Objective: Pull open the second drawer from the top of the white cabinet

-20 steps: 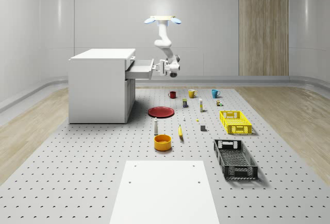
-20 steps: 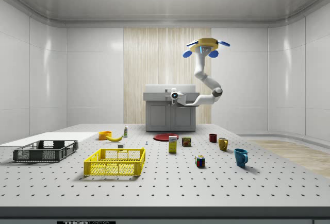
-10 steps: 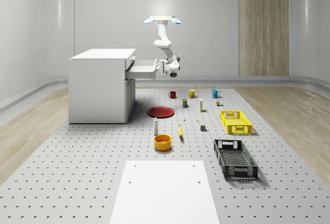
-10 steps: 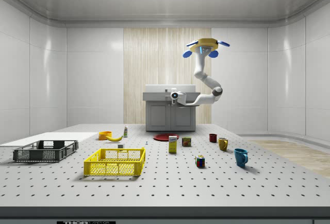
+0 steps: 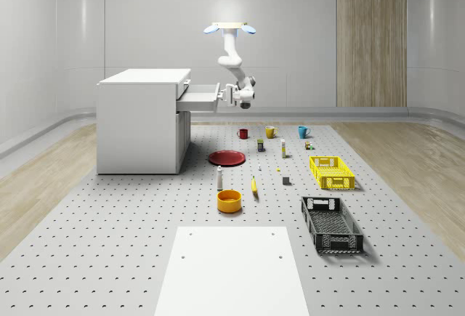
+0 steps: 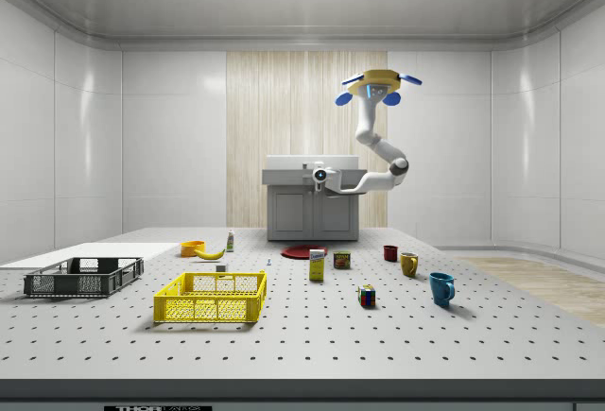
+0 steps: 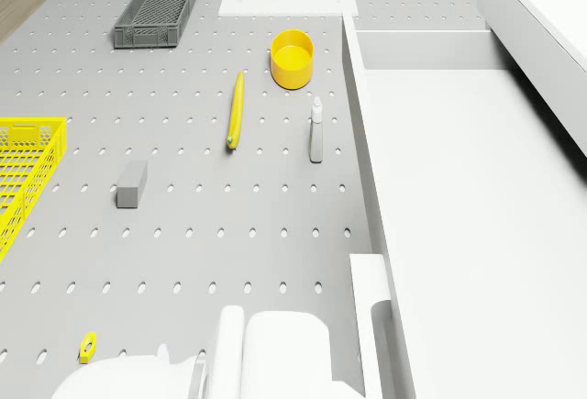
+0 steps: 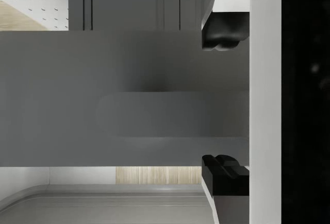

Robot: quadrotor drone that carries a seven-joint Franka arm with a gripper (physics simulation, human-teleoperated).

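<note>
Whole-scene view: drone (image 5: 229, 27) hovers beside white cabinet (image 5: 142, 120), tool (image 5: 234, 95) spread apart at the pulled-out drawer (image 5: 197, 99).

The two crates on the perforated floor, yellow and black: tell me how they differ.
The yellow crate is bright yellow; the black crate is dark. In the whole-scene view the yellow crate sits farther back, nearer the mugs, while the black crate lies closer to the camera, beside the white mat. The black crate looks longer and narrower, the yellow crate squatter. Both are open-topped, lattice-walled, upright and appear empty.
</note>
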